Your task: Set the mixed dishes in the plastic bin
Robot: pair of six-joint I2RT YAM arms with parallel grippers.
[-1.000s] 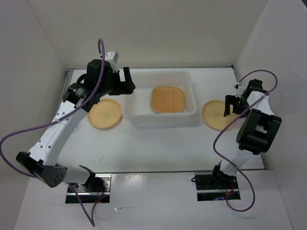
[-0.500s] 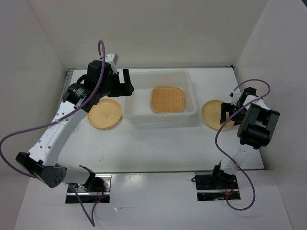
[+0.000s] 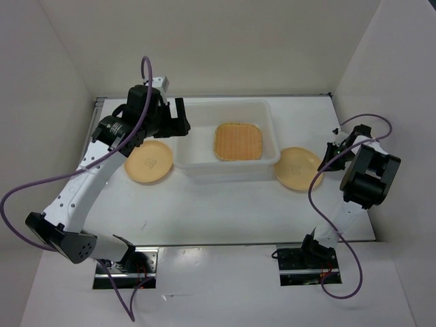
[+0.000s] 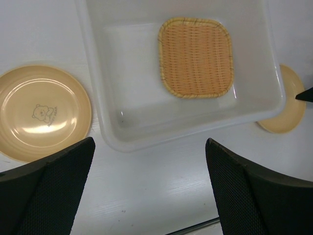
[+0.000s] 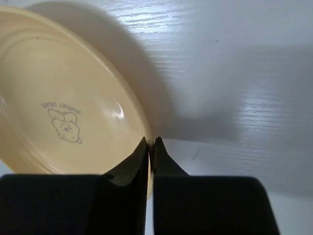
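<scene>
The plastic bin (image 3: 228, 174) stands at mid-table with a woven rounded-square plate (image 3: 238, 142) lying flat in it. Left of the bin lies a round tan plate (image 3: 148, 161). My left gripper (image 3: 178, 119) hovers wide open over the bin's left end, holding nothing; its view shows the bin (image 4: 146, 137), the woven plate (image 4: 196, 56) and both round plates (image 4: 41, 112) (image 4: 283, 110). My right gripper (image 3: 325, 162) is shut on the right rim of the other round plate (image 3: 296, 167), which is tipped beside the bin's right corner. In the right wrist view the jaws (image 5: 150, 144) pinch the plate's edge (image 5: 63, 98).
White walls enclose the table on the left, back and right. Both arm bases (image 3: 126, 259) (image 3: 306, 259) sit at the near edge. Purple cables (image 3: 20, 197) loop off each arm.
My right gripper has pushed the right plate left toward the bin and closed on its rim. The left arm has barely shifted.
</scene>
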